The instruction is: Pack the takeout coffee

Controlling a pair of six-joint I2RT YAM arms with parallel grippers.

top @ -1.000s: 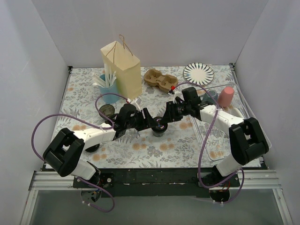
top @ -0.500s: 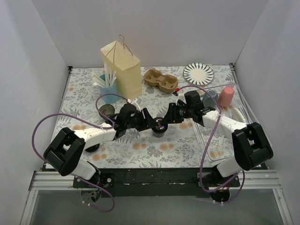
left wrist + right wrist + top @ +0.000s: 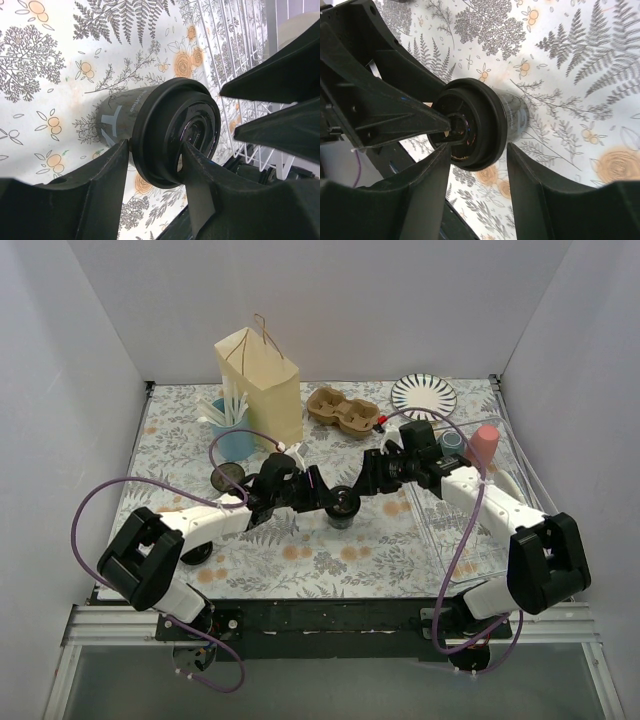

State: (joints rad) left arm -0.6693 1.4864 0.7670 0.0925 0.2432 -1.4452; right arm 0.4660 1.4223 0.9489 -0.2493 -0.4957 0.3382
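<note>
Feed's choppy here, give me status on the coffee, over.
Left gripper, right gripper both straddling coffee cup, grip unconfirmed. Cup lidded, upright on table. Grippers crowding each other.

You've got the takeout coffee point(image 3: 117, 117) in shiny see-through plastic, its lid point(image 3: 165, 125) smooth black plastic with a slight sheen. Tablecloth point(image 3: 40, 60): matt floral print. Wire rack point(image 3: 235, 52): white coated metal. Bag point(image 3: 262, 385): plain kraft paper. Cup carrier point(image 3: 343, 410): rough moulded pulp.

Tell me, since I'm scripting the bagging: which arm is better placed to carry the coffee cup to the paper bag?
Left, probably: left gripper and right gripper both straddle the coffee cup, but the paper bag stands on the left arm's side.
</note>
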